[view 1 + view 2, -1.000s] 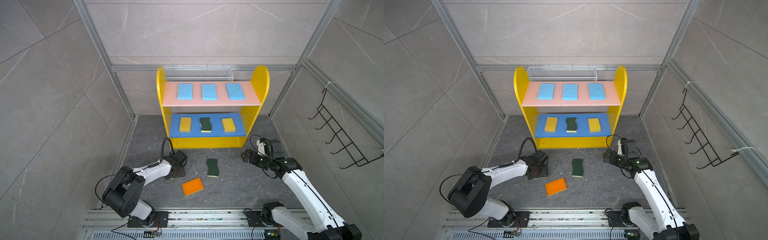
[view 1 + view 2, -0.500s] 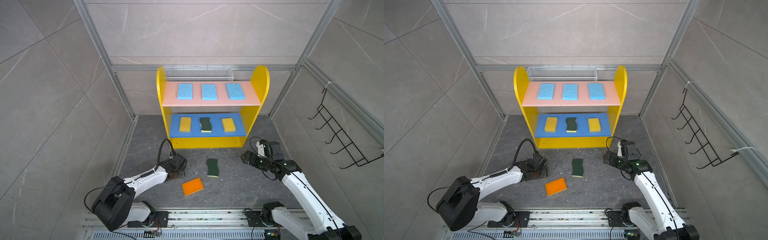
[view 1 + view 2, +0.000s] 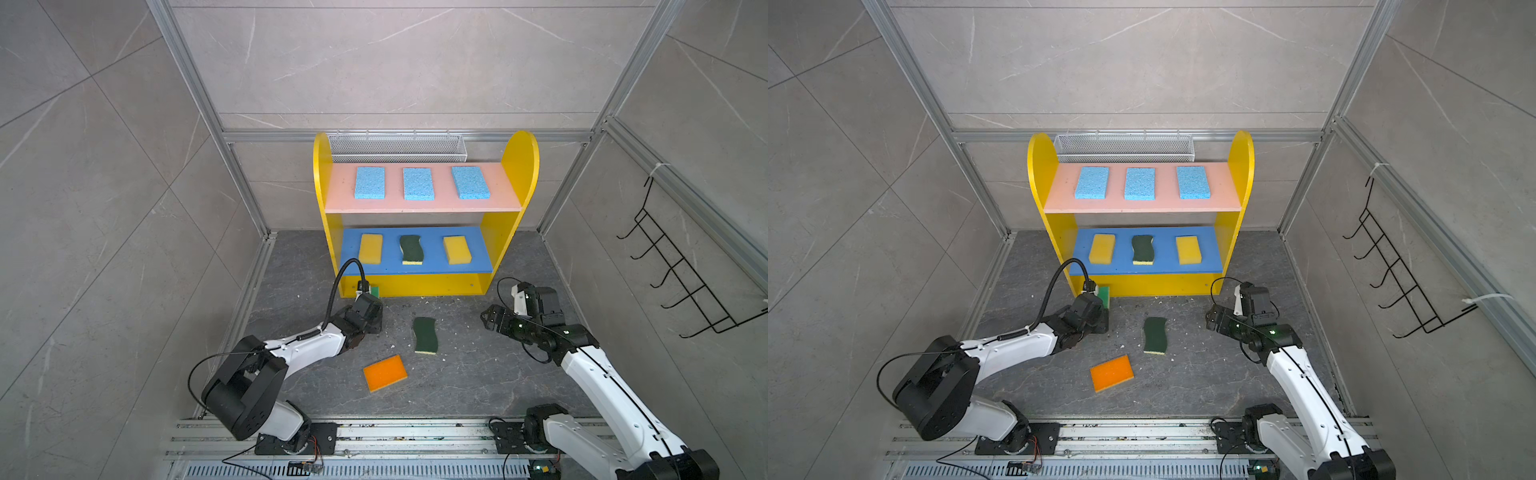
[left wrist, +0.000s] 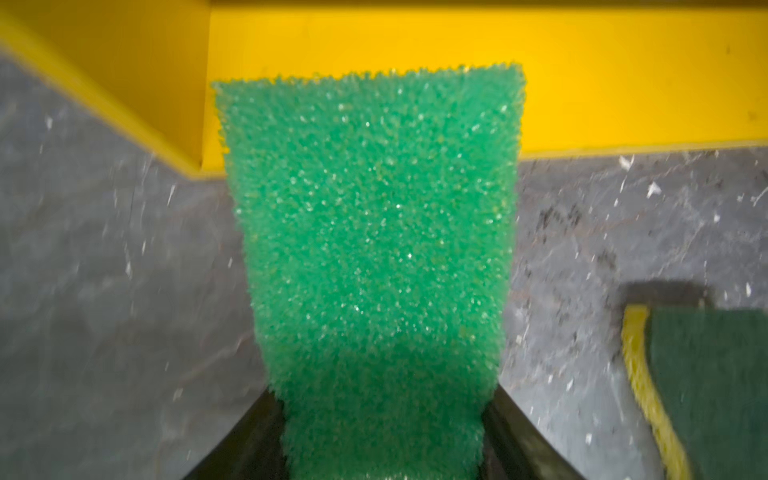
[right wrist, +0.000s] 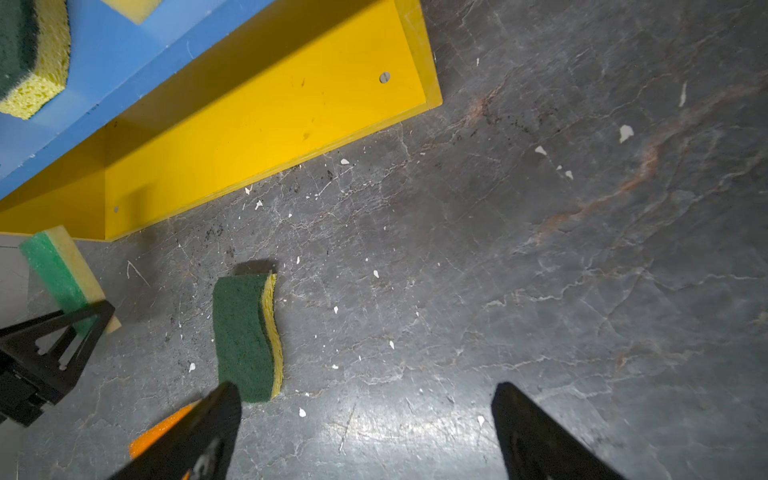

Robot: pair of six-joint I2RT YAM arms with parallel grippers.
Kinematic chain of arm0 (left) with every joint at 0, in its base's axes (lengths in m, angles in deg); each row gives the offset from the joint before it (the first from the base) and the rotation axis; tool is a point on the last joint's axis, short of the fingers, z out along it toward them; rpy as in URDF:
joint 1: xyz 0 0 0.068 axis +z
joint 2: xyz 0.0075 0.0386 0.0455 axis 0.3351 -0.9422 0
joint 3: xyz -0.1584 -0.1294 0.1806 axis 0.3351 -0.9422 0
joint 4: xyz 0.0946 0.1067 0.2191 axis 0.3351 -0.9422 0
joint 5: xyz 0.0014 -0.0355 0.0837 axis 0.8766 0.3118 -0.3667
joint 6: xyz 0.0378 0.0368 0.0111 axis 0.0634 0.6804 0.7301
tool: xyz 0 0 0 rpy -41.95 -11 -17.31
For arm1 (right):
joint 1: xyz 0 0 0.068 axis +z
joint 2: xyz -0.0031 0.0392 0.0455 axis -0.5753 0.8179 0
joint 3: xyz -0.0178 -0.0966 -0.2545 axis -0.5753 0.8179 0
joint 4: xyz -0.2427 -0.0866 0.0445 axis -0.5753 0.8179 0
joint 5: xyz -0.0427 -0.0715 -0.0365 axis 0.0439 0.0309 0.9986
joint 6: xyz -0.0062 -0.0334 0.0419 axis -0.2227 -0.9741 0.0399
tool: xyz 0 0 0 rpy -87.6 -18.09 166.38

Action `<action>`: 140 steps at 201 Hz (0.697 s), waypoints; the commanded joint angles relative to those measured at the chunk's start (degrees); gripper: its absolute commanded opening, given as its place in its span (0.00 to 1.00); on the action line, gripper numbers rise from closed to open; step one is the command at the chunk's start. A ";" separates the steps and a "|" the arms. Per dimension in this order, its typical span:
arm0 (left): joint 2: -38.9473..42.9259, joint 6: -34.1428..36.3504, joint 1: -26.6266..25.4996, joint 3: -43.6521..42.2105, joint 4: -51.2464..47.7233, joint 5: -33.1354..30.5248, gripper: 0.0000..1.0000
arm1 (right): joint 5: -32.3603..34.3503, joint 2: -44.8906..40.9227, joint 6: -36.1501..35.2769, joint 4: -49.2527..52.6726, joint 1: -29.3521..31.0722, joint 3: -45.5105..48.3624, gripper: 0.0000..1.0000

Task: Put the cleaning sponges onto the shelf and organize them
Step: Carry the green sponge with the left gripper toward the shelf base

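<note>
Straight ahead of our left hand (image 4: 382, 432), the shelf's yellow base (image 3: 415, 284) blocks the way. Bare bench (image 5: 540, 291) lies open before our right hand (image 5: 368, 395). Between our two hands lie the dark-green sponge (image 5: 245, 336) and orange sponge (image 5: 153, 432).

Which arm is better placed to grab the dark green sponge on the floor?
Likely right: right gripper stands open, empty, near the dark green sponge; left gripper holds the bright green sponge.

No text, label, brand or number can be read on the shelf (image 3: 518, 166) or the sponges (image 3: 418, 183).
</note>
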 commanded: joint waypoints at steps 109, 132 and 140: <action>-11.02 6.39 3.58 6.10 14.89 -6.41 0.63 | 0.27 2.76 0.60 -2.43 0.54 0.68 0.97; -13.06 7.12 4.00 7.90 16.41 -5.22 0.63 | 0.33 2.76 0.40 -2.43 0.52 0.78 0.97; -13.56 7.15 4.08 8.39 17.01 -5.26 0.63 | 0.36 2.85 0.27 -2.43 0.63 0.76 0.97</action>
